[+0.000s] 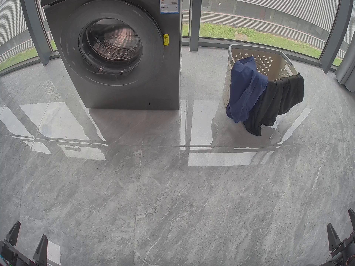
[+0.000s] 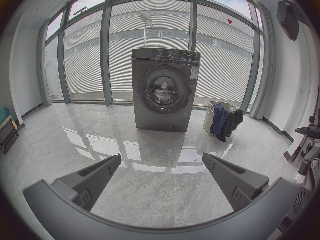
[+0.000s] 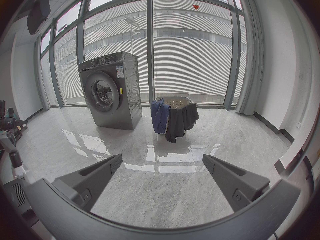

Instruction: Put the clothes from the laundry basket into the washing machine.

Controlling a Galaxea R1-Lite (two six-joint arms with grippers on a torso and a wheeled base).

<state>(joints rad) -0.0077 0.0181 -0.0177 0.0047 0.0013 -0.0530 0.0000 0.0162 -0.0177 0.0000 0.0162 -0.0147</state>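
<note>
My left gripper (image 2: 160,157) and right gripper (image 3: 161,157) are spread wide, holding nothing. A blue garment (image 1: 246,89) and a black garment (image 1: 277,98) hang over the front rim of the laundry basket (image 1: 271,61) (just right of the washing machine (image 1: 122,52)), well apart from me.

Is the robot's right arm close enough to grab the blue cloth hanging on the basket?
Probably not yet. The right gripper, jaws open, sits far back, with a wide stretch of bare floor between it and the blue cloth draped over the laundry basket rim. Nothing blocks the path, though.
</note>
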